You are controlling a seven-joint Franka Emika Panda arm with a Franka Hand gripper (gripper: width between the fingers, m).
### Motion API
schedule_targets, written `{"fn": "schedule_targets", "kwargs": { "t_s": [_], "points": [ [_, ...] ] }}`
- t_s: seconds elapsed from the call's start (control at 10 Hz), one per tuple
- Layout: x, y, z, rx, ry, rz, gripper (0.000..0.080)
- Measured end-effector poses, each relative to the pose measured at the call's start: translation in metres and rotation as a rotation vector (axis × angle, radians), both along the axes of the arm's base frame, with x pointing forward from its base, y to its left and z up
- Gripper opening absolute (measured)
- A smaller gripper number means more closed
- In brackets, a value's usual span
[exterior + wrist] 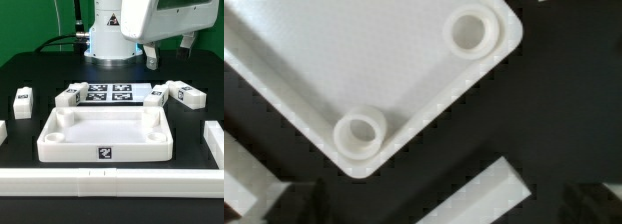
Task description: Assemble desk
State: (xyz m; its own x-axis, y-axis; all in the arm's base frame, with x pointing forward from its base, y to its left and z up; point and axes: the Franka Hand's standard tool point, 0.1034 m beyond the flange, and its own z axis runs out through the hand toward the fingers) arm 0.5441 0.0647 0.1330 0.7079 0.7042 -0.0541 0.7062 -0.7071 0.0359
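1. White plastic desk top (70,148) in the exterior view: mid-table, hollow side up, just behind the long rail (110,182). Legs (70,95) lie loose beside the marker board (105,95). Gripper (150,58) hangs high, jaws wide, gripping nothing.
2. Wrist view: the desk top's rim, two round sockets (471,30), black table (562,120) beyond.

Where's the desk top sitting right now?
In the exterior view the desk top lies flat at mid-table. It sits between the marker board on its far side and the long white rail on the camera's side.
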Motion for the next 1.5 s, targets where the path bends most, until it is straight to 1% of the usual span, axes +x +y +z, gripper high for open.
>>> {"fn": "schedule_targets", "kwargs": {
  "t_s": [0.5, 0.6, 0.7, 0.8, 0.9, 1.0, 1.3, 1.4, 1.5],
  "points": [
    [0.000, 0.000, -0.001, 0.002, 0.002, 0.007, 0.0649],
    [-0.001, -0.002, -0.002, 0.003, 0.004, 0.052, 0.0649],
    [-0.005, -0.018, -0.012, 0.012, -0.026, 0.214, 0.0649],
    [-0.014, -0.032, -0.022, 0.011, -0.012, 0.324, 0.0649],
    [-0.018, -0.039, -0.029, 0.013, 0.008, 0.458, 0.0649],
    [-0.016, -0.037, -0.027, 0.013, 0.008, 0.512, 0.0649],
    [-0.017, -0.040, -0.029, 0.013, 0.022, 0.689, 0.0649],
    [-0.017, -0.043, -0.030, 0.011, 0.022, 0.781, 0.0649],
    [-0.021, -0.056, -0.036, 0.003, 0.004, 0.962, 0.0649]
  ]
}}
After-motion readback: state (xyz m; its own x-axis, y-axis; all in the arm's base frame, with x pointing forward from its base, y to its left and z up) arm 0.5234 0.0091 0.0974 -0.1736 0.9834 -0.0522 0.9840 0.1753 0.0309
